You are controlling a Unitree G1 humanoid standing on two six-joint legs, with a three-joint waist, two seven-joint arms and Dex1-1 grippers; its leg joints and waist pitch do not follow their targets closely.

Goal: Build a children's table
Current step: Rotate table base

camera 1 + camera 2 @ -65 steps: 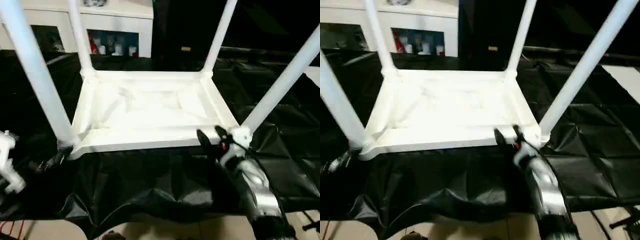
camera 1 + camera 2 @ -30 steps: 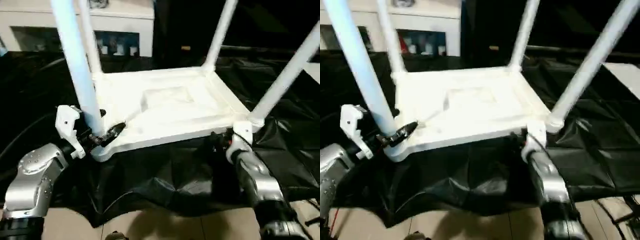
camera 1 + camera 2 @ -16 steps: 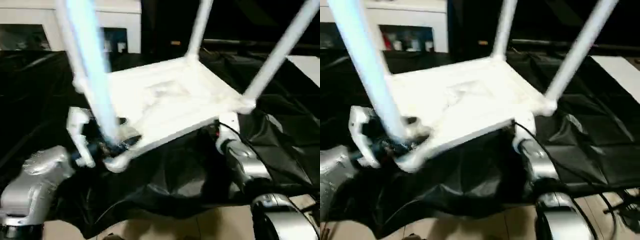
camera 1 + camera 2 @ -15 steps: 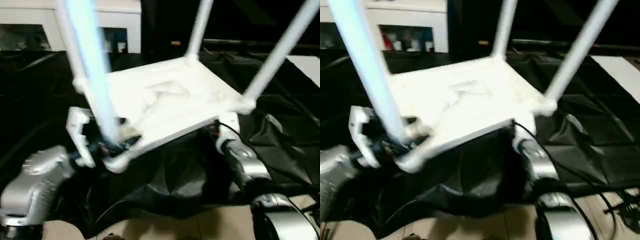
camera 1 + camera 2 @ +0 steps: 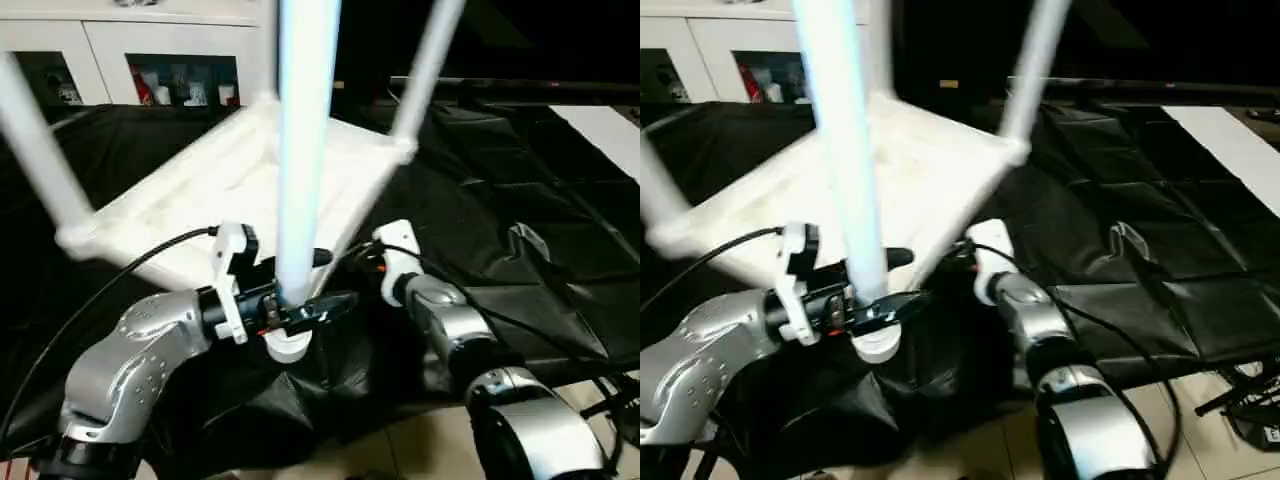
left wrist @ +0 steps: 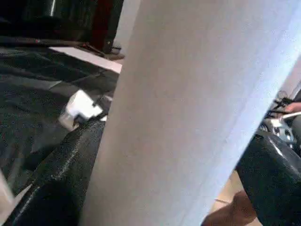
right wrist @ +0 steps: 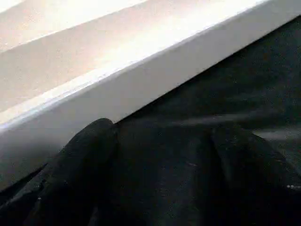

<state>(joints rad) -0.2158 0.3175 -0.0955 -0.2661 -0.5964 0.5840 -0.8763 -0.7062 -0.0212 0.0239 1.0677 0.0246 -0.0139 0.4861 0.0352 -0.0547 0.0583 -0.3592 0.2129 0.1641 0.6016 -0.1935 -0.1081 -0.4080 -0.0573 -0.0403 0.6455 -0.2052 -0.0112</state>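
At the far left a white tube leg (image 5: 40, 155) rises from the low left corner of the table top (image 5: 200, 195), which lies upside down and tilted over the black sheet (image 5: 520, 200), its near corner lifted. Behind it stands a white glass-door cabinet (image 5: 150, 50) with small items on its shelf. The left gripper (image 5: 300, 285) pinches the near leg (image 5: 305, 130) just above its rounded socket (image 5: 288, 345), one black finger (image 6: 51, 183) on each side of the tube. Further right, the right gripper (image 5: 372, 262) is tucked against the top's near edge (image 7: 141, 80); its two dark fingertips (image 7: 80, 155) sit apart below that rim, touching nothing I can make out. A far leg (image 5: 425, 70) slants upward beyond. To the right the black sheet lies bare and creased, with open room out to a pale strip (image 5: 605, 130) at the edge.
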